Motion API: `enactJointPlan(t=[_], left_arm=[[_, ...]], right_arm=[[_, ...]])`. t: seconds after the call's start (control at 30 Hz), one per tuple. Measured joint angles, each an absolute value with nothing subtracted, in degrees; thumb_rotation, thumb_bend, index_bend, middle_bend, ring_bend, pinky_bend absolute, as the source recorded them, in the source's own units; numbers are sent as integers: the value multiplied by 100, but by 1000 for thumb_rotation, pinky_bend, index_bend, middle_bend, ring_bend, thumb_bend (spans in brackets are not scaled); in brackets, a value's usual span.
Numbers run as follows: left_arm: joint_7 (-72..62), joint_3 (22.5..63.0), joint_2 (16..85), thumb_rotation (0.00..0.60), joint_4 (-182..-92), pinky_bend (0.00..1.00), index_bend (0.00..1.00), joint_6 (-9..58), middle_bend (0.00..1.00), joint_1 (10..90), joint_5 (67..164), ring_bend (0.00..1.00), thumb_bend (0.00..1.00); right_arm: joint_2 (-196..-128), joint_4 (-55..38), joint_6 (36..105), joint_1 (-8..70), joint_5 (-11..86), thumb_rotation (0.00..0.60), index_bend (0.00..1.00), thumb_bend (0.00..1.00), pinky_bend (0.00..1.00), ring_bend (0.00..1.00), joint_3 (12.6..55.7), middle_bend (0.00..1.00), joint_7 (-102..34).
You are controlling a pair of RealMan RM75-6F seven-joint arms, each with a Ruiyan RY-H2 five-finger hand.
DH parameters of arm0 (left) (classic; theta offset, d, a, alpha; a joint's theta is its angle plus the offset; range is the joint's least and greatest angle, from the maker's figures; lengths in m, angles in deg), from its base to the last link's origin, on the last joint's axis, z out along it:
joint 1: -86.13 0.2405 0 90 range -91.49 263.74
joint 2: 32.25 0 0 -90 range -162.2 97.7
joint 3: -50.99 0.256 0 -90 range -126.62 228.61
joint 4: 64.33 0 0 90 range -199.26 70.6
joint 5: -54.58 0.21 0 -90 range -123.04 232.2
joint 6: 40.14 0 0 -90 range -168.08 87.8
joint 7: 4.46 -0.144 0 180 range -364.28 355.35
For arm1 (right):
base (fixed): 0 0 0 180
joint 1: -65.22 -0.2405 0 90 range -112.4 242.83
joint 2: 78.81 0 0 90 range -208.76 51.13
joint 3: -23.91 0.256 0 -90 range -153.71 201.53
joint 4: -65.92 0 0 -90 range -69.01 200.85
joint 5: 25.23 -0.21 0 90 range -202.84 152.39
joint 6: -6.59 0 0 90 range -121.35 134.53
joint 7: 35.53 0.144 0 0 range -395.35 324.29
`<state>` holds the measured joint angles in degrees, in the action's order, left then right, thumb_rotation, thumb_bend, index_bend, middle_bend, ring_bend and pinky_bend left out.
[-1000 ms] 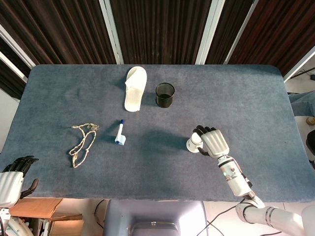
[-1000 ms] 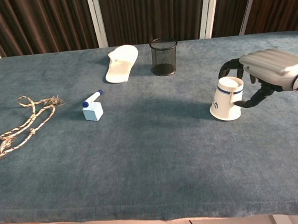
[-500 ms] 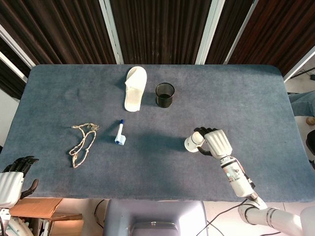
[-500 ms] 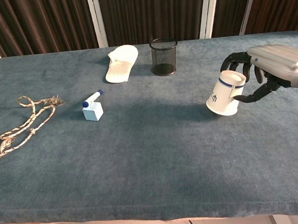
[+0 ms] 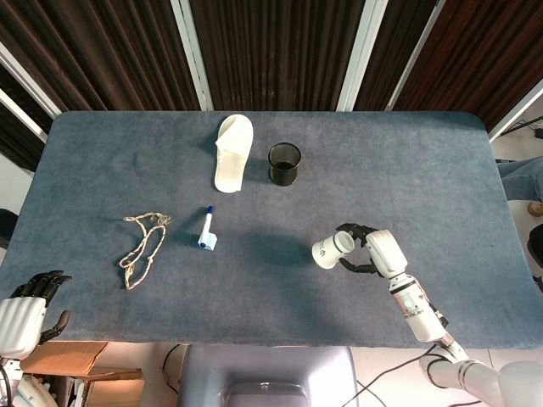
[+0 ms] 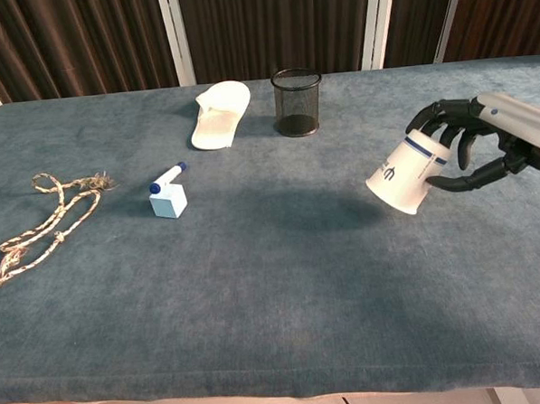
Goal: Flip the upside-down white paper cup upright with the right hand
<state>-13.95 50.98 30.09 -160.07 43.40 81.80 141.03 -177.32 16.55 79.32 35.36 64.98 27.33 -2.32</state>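
The white paper cup [image 6: 403, 173] with a blue band hangs above the right side of the table, tilted onto its side with its mouth pointing down and to the left. My right hand [image 6: 484, 145] grips it around the closed end. From above, the cup [image 5: 327, 250] sticks out to the left of the right hand [image 5: 373, 250]. My left hand [image 5: 24, 309] rests off the table's near left corner with its fingers apart and nothing in it; the chest view does not show it.
On the blue table [image 5: 399, 161] stand a black mesh pen holder [image 5: 284, 164] and a white slipper [image 5: 232, 153] at the back middle. A blue-capped marker on a small block [image 5: 207, 233] and a tangled rope [image 5: 142, 248] lie to the left.
My right hand has lifted the cup off the table and rotated it from upside down to lying tilted sideways. The left hand has stayed put.
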Motion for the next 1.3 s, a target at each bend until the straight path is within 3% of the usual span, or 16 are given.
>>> enactJointPlan(t=[0.2, 0.43, 0.7, 0.87, 1.03, 1.13, 1.3], left_arm=[[-1394, 5099, 3002, 600, -16014, 332, 264, 4337, 193, 8184, 14088, 182, 350], [-1429, 5114, 3004, 600, -16030, 332, 265, 4354, 194, 8184, 14134, 182, 350], [-1465, 5121, 3013, 600, -16042, 332, 265, 4337, 194, 8178, 14131, 182, 350], [-1432, 5111, 3005, 600, -16035, 332, 265, 4342, 193, 8183, 14104, 182, 349], [-1415, 5102, 2999, 600, -16030, 332, 265, 4342, 194, 8184, 14089, 182, 349], [-1429, 5106, 3001, 600, -16034, 332, 265, 4326, 194, 8178, 14085, 182, 349], [-1446, 5114, 3006, 600, -16034, 332, 265, 4334, 194, 8180, 14104, 184, 350]], right_arm=[[-17814, 1982, 7715, 3498, 6670, 600, 490, 833, 558, 392, 2486, 450, -173], [-17593, 1890, 7629, 3557, 6616, 600, 378, 697, 418, 246, 2451, 350, -1203], [-16877, 464, 7364, 3722, 6054, 600, 224, 504, 215, 57, 2624, 202, -3742], [-16347, -540, 6941, 3774, 5434, 600, 111, 305, 69, 0, 2741, 91, -4898], [-16054, -1182, 6706, 3758, 4985, 600, 108, 259, 59, 0, 2875, 82, -5536], [-15983, -1320, 6559, 3662, 4906, 600, 129, 259, 103, 0, 2937, 91, -5709], [-15926, -1544, 6295, 3422, 4791, 600, 242, 259, 225, 120, 3001, 223, -6111]])
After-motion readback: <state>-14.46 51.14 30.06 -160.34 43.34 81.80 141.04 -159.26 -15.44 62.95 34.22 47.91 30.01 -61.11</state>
